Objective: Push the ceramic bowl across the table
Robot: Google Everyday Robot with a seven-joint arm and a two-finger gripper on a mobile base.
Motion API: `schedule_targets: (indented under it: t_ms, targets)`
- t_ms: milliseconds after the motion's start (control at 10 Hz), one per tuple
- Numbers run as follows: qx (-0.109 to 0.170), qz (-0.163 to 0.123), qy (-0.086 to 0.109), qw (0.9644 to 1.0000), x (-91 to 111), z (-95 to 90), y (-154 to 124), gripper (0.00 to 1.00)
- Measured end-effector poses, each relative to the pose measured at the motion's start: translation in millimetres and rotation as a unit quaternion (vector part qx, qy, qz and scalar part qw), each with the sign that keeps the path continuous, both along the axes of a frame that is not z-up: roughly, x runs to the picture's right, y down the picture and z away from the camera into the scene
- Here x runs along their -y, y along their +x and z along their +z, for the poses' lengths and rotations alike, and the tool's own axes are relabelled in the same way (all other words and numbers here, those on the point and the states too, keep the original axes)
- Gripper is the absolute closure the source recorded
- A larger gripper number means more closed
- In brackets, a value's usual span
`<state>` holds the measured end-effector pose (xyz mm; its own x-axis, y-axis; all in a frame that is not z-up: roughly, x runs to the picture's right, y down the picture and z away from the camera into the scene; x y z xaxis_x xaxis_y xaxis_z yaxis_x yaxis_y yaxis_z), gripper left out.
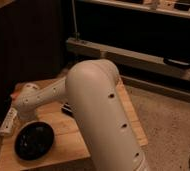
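One real worry: the ceramic bowl sits near the table's front-left corner with the gripper at its far rim (can't tell its grip state), so a hard shove could send it overboard.

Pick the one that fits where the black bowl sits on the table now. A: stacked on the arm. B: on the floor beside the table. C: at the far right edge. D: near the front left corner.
D: the bowl rests on the table by its front left corner, just below the gripper at the left edge.
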<state>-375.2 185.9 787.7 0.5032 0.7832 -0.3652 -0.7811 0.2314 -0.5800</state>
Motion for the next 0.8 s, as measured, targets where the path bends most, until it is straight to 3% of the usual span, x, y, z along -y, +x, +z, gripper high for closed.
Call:
schedule_targets:
  t_ms: [800]
  targets:
    - [-0.004,0.008,-0.03,0.9995,-20.5,-11.8,0.2,0.35]
